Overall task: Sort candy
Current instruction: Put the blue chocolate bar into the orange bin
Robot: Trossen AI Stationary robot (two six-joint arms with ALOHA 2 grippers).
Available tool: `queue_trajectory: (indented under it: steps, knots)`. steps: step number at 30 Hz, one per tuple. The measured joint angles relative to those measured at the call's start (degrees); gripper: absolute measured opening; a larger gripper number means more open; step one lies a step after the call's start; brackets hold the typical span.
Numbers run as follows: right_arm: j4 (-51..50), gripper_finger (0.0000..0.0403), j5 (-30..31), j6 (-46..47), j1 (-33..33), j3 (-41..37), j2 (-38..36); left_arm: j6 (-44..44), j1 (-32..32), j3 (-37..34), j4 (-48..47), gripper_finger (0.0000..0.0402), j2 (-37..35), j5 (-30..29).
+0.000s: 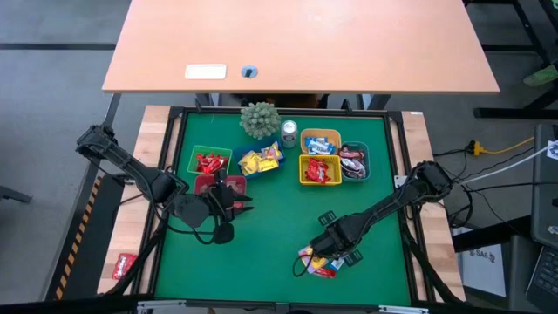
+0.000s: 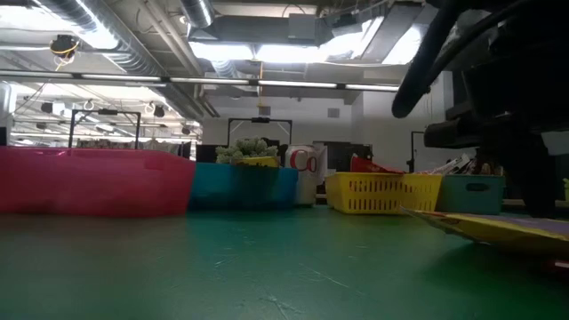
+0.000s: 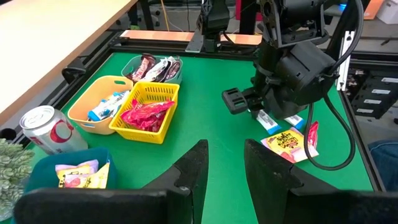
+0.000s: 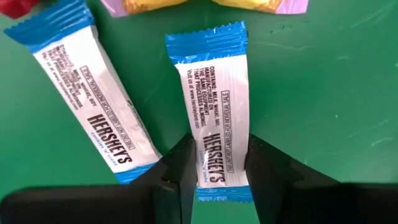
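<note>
Candy sorting looks mostly done, judging by how the bins are filled. At the far left of the high view one stray red sweet (image 1: 124, 264) lies off the green surface (image 1: 279, 209), on the wooden edge. Just right of that, the left claw (image 1: 234, 201) waits at the centre left of the mat beside the red bin (image 1: 207, 184), its fingers a narrow gap apart with nothing between them. Behind it sit the green bin (image 1: 209, 160) with red sweets and the blue bin (image 1: 261, 160) with yellow ones. Past the silver can (image 1: 289, 132), the upper right holds an orange bin (image 1: 320, 140) of blue-and-white sweets, a yellow bin (image 1: 320, 170) of red ones and a grey bin (image 1: 354, 162) of dark ones. At the lower centre right, the right claw (image 1: 324, 257) is down over the small leftover pile (image 1: 319, 265), and the right wrist view shows its fingers pressed against both edges of a blue-and-white sweet (image 4: 217, 106), with a second blue-and-white sweet (image 4: 87, 93) just beside it. What remains, by my reckoning, is that handful: the blue-and-white pair, some yellow and red pieces, plus the stray.
</note>
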Motion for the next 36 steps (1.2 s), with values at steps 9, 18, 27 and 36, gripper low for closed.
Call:
queue_trajectory:
  steps: [9, 18, 27, 36]
  knots:
    - [0.0, 0.0112, 0.0, 1.4, 0.0, 0.1, 0.0, 0.0, 0.0, 0.0, 0.0, 0.0092, 0.0, 0.0]
    - [-0.8, 0.0111, 0.4, 2.6, -1.1, 0.2, -5.7, 0.0, 0.0, 0.0, 0.0, 0.0092, 0.0, 0.0]
    - [-5.1, 0.0111, 10.7, 1.6, -8.3, 0.2, -17.7, 0.0, 0.0, 0.0, 0.0, 0.0092, 0.0, 0.0]
    - [-5.9, 0.0111, 26.6, -7.9, -23.5, 0.2, -26.1, 0.0, 1.2, 0.0, 0.1, 0.0092, 0.0, 0.0]
